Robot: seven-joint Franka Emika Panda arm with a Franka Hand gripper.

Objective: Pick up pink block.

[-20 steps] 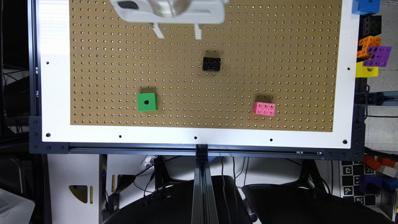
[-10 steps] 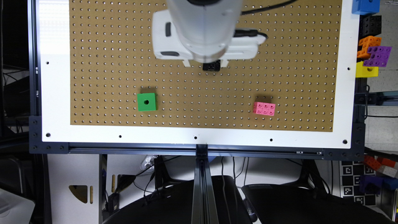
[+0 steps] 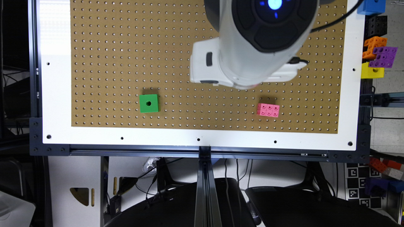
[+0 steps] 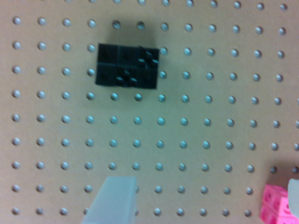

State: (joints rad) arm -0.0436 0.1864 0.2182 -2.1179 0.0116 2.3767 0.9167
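Note:
The pink block lies flat on the brown pegboard, near its front edge toward the exterior view's right. The white gripper hangs above the board, just behind the block and slightly to its left. In the wrist view one corner of the pink block shows at the picture's edge, beside one pale finger. The other finger stands far from it, so the gripper is open with nothing between its fingers.
A black holed brick lies on the board below the wrist. A green cube sits toward the exterior view's left. Blue, orange, purple and yellow blocks are stacked off the board's right edge.
The arm has swung from the back of the board toward the front and the exterior view's right, now covering the black brick. The blocks have not moved.

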